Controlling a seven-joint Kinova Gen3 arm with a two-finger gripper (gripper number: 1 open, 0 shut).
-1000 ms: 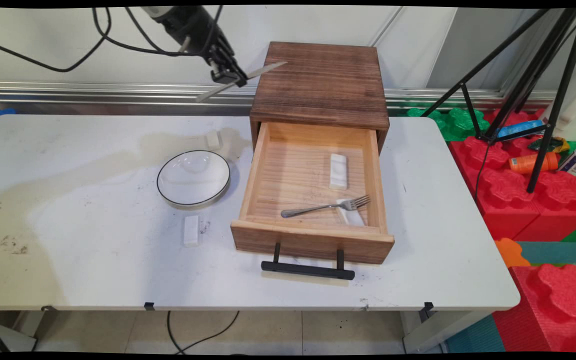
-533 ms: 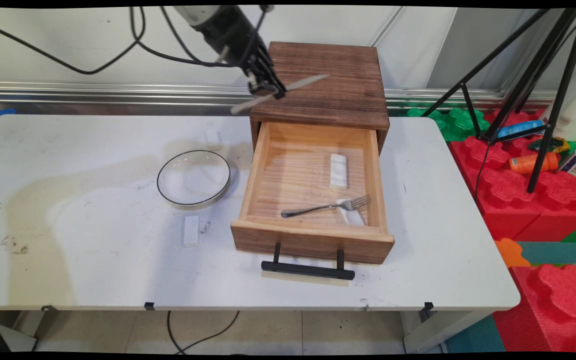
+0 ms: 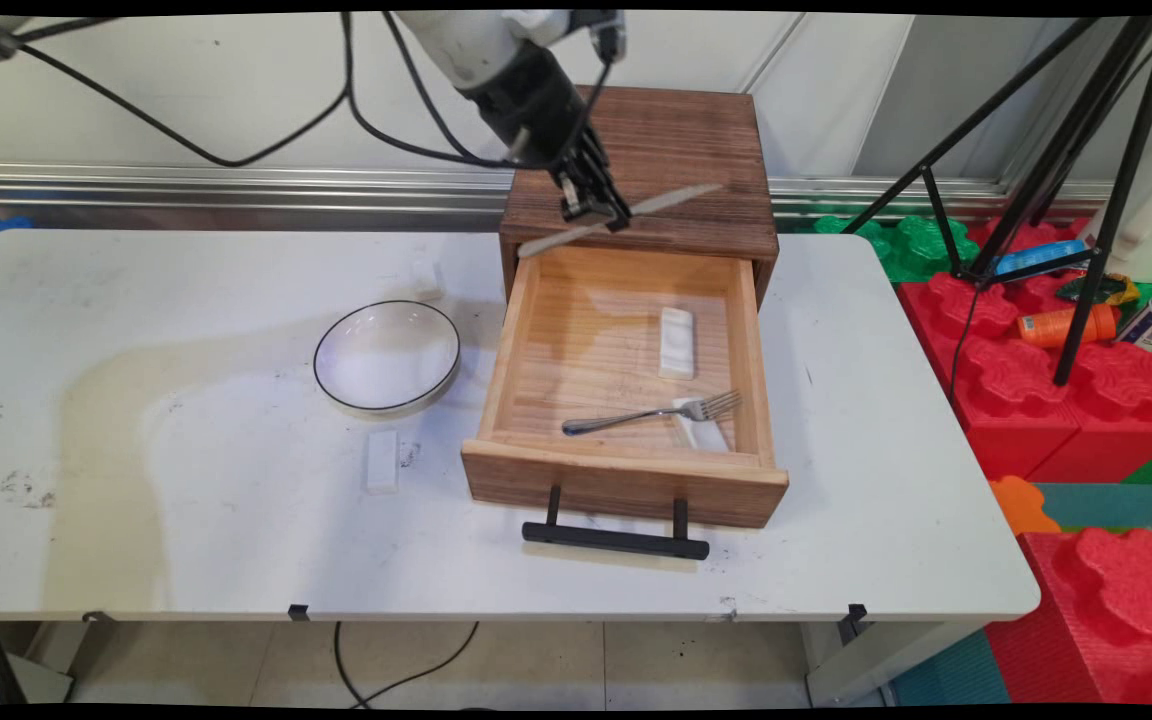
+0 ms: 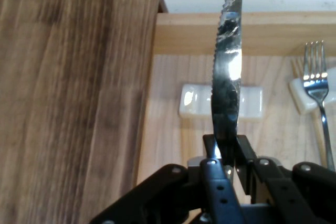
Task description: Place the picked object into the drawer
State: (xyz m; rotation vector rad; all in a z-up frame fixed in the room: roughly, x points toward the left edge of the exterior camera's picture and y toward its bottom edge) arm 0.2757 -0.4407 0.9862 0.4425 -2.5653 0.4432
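The knife sits in the upper middle of the main view, pinched tight in the black gripper, whose fingers are closed on it near its middle. The knife hangs in the air, nearly flat, with one end low to the left and the other end a bit higher to the right. In the hand view the knife points up the middle of the picture, and its left edge has small teeth. It hangs over the back edge of the open drawer, just in front of the dark wooden box that the drawer slides out of. Inside the drawer, a small white rest lies flat in the right half. In the hand view this rest shows behind the knife. Lower in the drawer, a silver fork lies with its prongs on a second white rest near the right wall. The drawer has a black handle at its front. To the left of the drawer, a round white plate with a dark rim sits on the white table. Another white rest lies just below the plate, and one more lies above it. On the right side of the picture, past the table, stand red foam blocks and a black tripod.
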